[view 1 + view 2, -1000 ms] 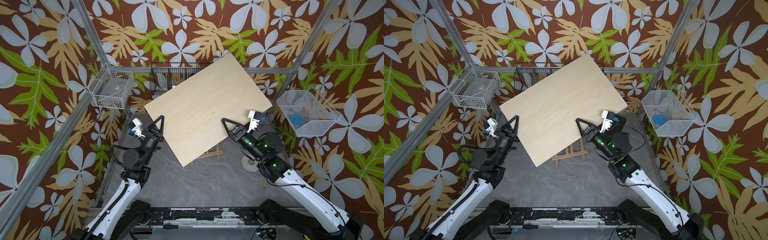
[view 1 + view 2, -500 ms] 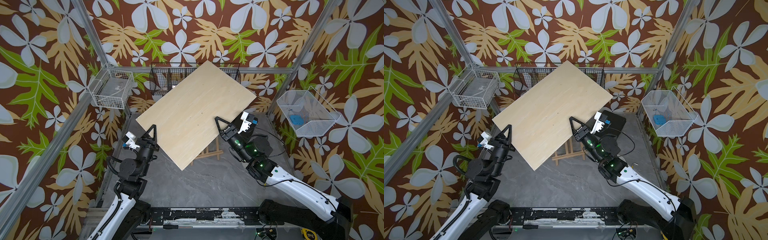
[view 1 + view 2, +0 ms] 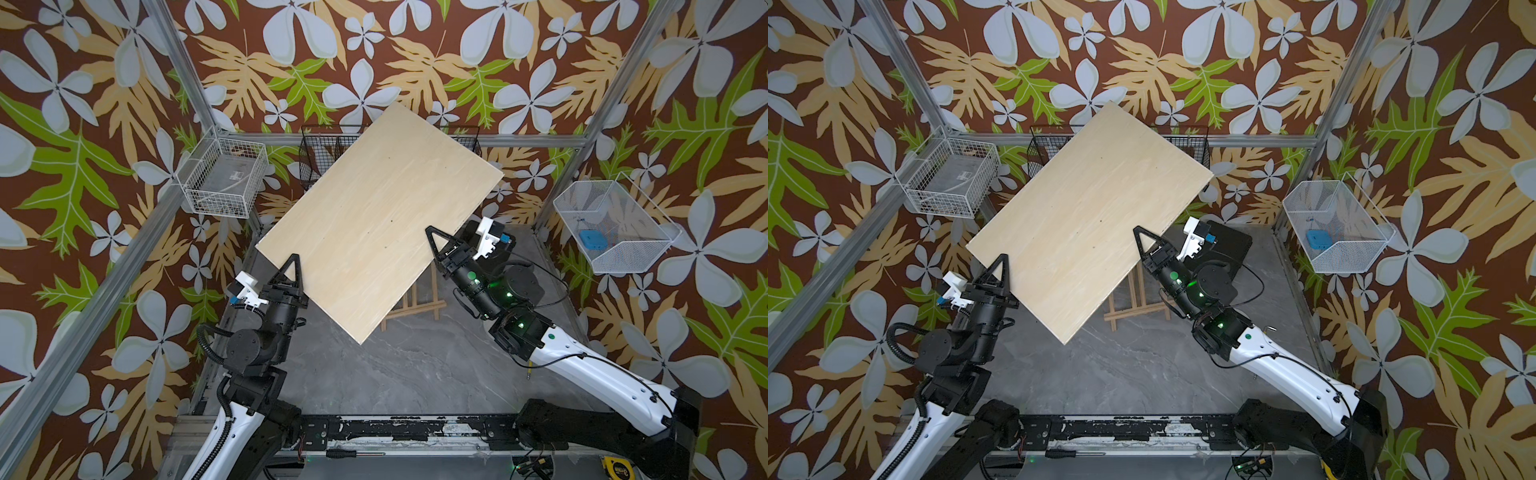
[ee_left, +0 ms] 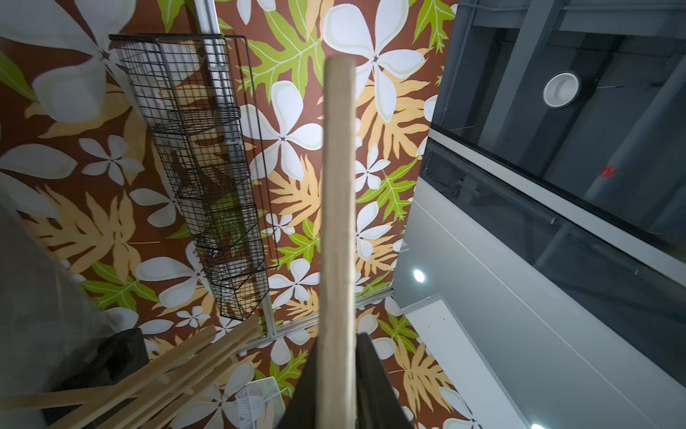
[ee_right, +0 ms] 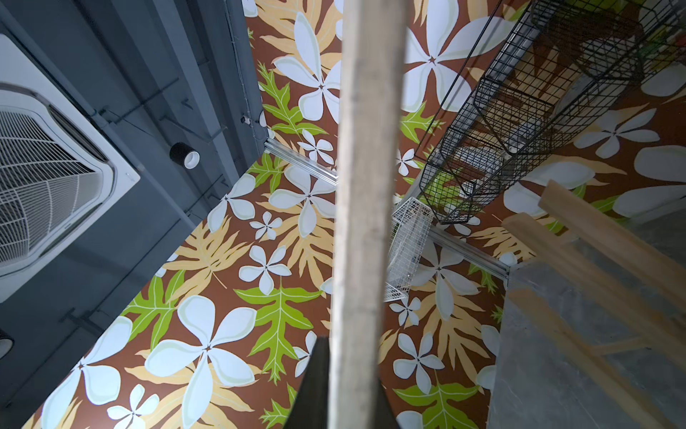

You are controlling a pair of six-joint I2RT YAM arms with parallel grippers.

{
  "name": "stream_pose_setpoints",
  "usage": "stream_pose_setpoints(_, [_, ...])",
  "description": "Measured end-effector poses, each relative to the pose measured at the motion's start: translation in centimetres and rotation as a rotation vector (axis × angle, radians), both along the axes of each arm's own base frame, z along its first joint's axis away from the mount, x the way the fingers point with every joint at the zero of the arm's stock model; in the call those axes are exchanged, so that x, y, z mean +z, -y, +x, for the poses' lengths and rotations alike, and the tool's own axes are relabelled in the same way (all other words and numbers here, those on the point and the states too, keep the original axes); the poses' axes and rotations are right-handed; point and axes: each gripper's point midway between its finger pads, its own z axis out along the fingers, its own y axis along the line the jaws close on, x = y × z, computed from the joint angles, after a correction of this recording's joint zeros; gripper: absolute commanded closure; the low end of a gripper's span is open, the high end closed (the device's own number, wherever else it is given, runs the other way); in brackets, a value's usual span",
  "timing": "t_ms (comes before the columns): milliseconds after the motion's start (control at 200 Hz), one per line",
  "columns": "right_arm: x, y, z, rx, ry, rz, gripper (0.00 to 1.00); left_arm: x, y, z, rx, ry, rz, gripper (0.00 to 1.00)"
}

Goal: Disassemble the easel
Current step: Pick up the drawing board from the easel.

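A large pale plywood board [image 3: 374, 216] hangs tilted above the table, held at two adjoining edges. My left gripper [image 3: 294, 266] is shut on its near-left edge, where the board's edge [image 4: 336, 223] runs between the dark fingers [image 4: 371, 379]. Shut on the right edge is my right gripper [image 3: 434, 239], and here too the edge [image 5: 367, 185] lies between the fingers [image 5: 315, 379]. The easel [image 3: 411, 307] stands beneath the board, with only its lower slats and ledge bar showing in both top views [image 3: 1133, 303]. Its slats also appear in the wrist views [image 4: 167, 367] [image 5: 612, 252].
A black wire basket [image 3: 320, 162] hangs on the back wall, partly behind the board. On the left wall is a white wire basket [image 3: 224, 178]. The white mesh basket [image 3: 611, 224] on the right holds a blue object [image 3: 592, 239]. A black block [image 3: 1229, 245] sits near my right wrist.
The board has shifted left and turned steeper, carried by both arms. My right gripper's jaws have closed onto its edge. My left arm has drawn back toward the front left.
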Motion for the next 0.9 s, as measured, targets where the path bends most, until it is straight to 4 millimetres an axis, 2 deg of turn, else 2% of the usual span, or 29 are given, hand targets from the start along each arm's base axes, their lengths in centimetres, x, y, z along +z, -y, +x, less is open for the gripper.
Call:
stream_pose_setpoints(280, [2.0,-1.5,-0.4,0.039,0.079,-0.09,1.0,-2.1,0.4,-1.2,0.014,-0.016,0.178,0.41])
stream_pose_setpoints(485, [3.2,-2.7,-0.1,0.059,0.112,-0.138,1.0,-2.7,0.7,-1.9,0.027,-0.009,0.304,0.24])
stream_pose_setpoints(711, [5.1,-3.5,0.3,0.056,0.166,-0.17,1.0,-3.2,0.3,-2.8,0.08,-0.022,0.443,0.16])
stream_pose_setpoints(901, [5.7,-4.2,1.0,0.049,0.159,-0.204,1.0,-4.0,-0.1,-3.3,0.109,-0.059,0.554,0.11])
